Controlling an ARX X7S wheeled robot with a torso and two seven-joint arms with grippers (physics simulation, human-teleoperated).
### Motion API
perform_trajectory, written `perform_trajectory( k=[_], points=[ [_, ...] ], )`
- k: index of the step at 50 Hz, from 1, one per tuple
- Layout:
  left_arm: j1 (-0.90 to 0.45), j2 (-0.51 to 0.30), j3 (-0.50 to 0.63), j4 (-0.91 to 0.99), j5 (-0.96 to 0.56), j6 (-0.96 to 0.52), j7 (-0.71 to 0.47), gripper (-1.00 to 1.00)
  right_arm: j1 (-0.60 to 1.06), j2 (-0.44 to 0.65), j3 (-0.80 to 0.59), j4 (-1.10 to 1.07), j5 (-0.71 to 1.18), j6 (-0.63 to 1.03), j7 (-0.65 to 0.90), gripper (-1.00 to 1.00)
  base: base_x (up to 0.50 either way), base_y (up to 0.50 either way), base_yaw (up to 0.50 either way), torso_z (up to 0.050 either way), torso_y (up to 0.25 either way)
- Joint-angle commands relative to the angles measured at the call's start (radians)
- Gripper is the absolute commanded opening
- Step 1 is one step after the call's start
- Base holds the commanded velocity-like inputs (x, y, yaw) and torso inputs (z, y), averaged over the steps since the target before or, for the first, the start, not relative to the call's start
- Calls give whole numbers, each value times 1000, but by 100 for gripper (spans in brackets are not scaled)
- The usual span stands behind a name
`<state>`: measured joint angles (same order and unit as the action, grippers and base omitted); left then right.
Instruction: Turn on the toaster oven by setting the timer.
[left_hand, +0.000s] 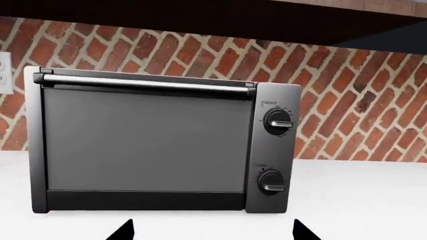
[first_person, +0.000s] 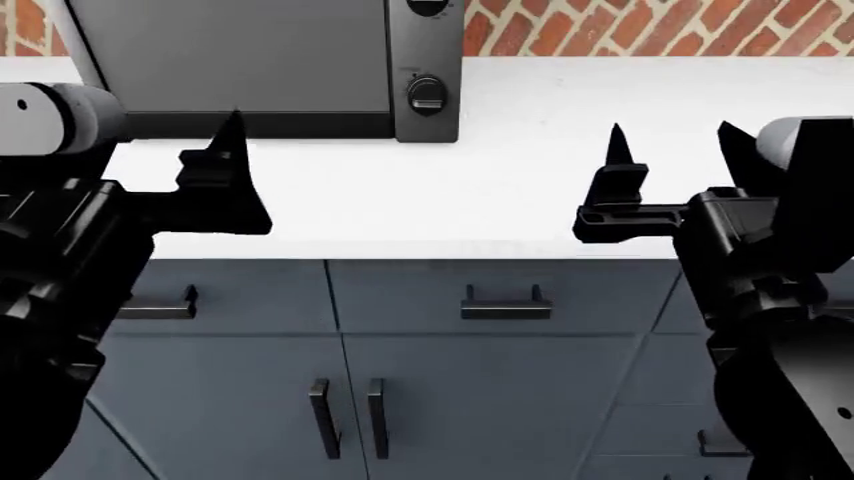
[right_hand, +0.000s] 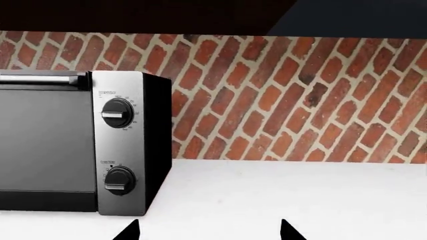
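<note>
Toaster oven (left_hand: 143, 145): upright on the white desk (first_person: 534, 190), back toward the brick wall (left_hand: 353, 100); wide dark glass door shut, bar handle (left_hand: 143, 82) across the top of the door.
Control panel (left_hand: 275, 150): narrow strip beside the door, on the side toward the right arm; two round black knobs, one above the other.
Upper knob (left_hand: 278, 121): the larger one, ringed by small numbers, tiny label above it.
Timer (left_hand: 270, 182): the smaller lower knob, raised bar across its face lying about level, short white label just above; also seen at (right_hand: 120, 180) and (first_person: 426, 93).
Left tool (left_hand: 212, 231): released, two dark fingertips spread wide apart with nothing between them; hovering over the desk in front of the oven, facing the door and panel, well apart from the timer.
Right tool (right_hand: 209, 231): released as well, tips apart and empty; over bare desk beside the oven, toward the brick wall, clear of the appliance.
Desk edge: both arms reaching over it in the head view, grey cabinet doors (first_person: 494, 400) with dark handles below.
Wall outlet (left_hand: 5, 72): white plate on the brick, just past the oven's far side from the knobs.
</note>
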<state>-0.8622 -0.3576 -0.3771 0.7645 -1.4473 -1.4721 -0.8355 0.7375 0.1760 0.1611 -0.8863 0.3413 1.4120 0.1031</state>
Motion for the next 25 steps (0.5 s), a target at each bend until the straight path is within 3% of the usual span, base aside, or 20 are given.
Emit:
perform_trajectory(
  k=[1,8,25],
  points=[
    [-108,-45,51,-51,-35,7,-44,100,88,-5,11,1,19,49,12,100,0,0,0,0,0],
    [-58,-50,69,-21,36,46,31,100,33,13,-21,31,5,-34,15,100,0,0,0,0,0],
    [-50,-66,92,-24,31,75,22,100,30,14,-15,16,21,-30,22,100,0,0,0,0,0]
  ],
)
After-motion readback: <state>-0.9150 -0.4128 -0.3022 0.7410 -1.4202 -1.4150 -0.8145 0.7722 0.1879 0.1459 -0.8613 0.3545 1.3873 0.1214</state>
